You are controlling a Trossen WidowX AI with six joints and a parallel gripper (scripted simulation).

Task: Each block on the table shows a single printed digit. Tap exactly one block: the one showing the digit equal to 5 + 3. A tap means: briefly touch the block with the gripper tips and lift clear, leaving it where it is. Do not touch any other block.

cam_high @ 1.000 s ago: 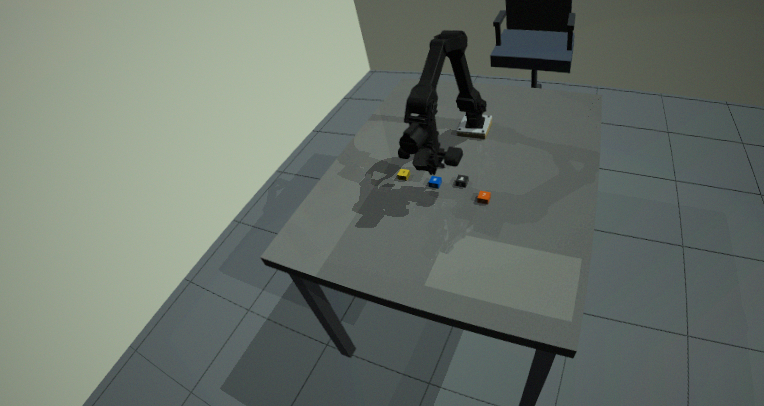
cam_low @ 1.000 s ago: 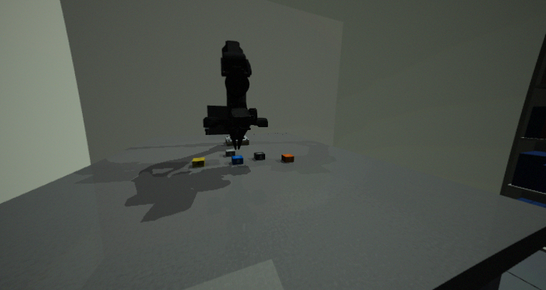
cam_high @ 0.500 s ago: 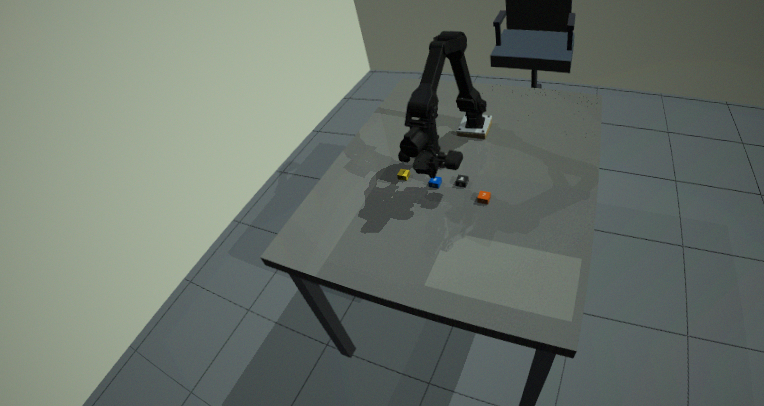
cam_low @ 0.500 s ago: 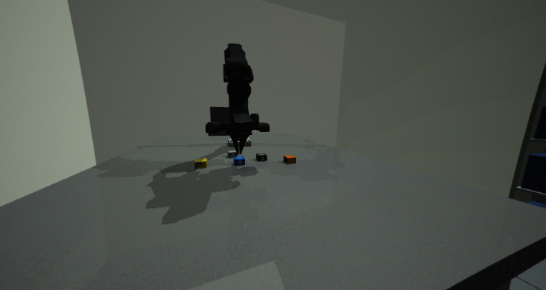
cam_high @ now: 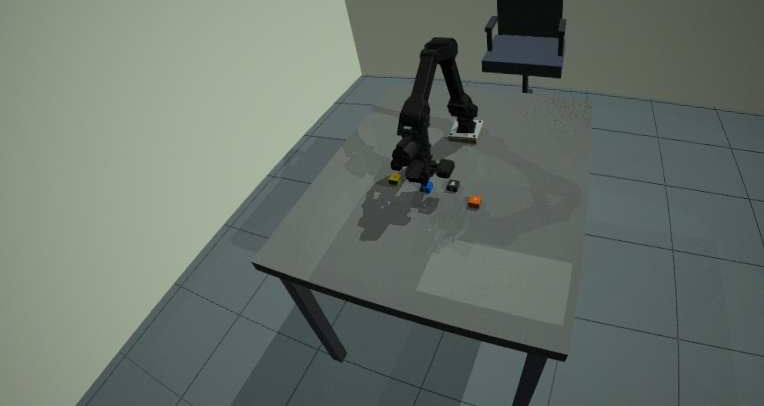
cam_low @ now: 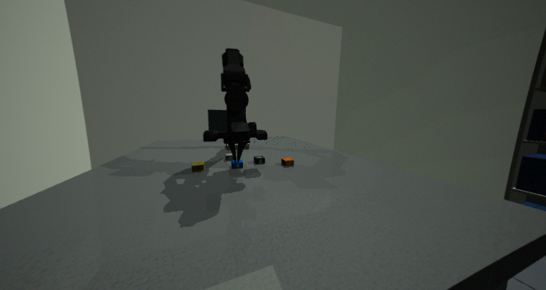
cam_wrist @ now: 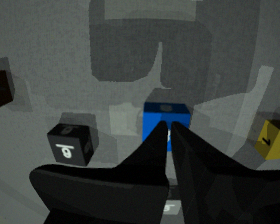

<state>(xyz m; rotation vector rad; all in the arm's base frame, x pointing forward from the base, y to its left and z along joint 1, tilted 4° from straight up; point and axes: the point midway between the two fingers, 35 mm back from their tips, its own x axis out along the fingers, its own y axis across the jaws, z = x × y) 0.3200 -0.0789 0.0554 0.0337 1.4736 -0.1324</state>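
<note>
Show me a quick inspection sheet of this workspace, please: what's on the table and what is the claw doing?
Surface: grey table, with the arm's shadows and a paler rectangular patch near the front.
Job's things: yellow block, blue block, black block and orange block in a loose row; a small grey block behind them. Digits too blurred to read.
Clutter: nothing seen.
Grippers: gripper shut, holding nothing, tips pointing down at the blue block's top; contact cannot be told.
Cables: nothing seen.
Surroundings: arm's base plate on the table, office chair behind it, shelving to one side, tiled floor.
</note>
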